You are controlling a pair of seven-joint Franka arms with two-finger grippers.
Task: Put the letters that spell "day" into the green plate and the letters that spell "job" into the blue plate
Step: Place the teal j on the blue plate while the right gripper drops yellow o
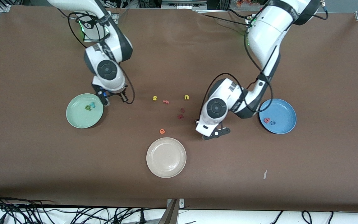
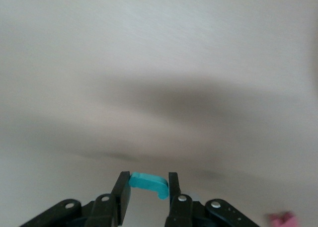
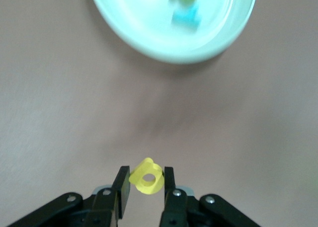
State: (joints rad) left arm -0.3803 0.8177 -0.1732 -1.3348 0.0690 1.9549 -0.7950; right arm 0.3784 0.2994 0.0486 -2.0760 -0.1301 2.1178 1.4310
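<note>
My right gripper [image 1: 114, 98] hangs just off the rim of the green plate [image 1: 76, 119], on the side toward the table's middle. It is shut on the yellow a [image 3: 146, 177]. In that plate [image 3: 149, 50] lie the green d [image 1: 88, 107] and the light blue y [image 1: 93, 105]. My left gripper [image 1: 216, 133] hovers over bare table between the cream plate and the blue plate [image 1: 283, 110]. It is shut on the teal j [image 2: 149, 183]. The pinkish-red b [image 1: 267, 120] and the blue o [image 1: 273, 122] rest in the blue plate.
A cream-white plate [image 1: 166, 157] sits near the front camera. Loose letters lie mid-table: a yellow s [image 1: 154, 98], an orange-red one [image 1: 166, 101], a yellow u [image 1: 186, 97], two dark red ones [image 1: 182, 109], and an orange e [image 1: 162, 131]. A white scrap [image 1: 265, 174] lies nearer the front edge.
</note>
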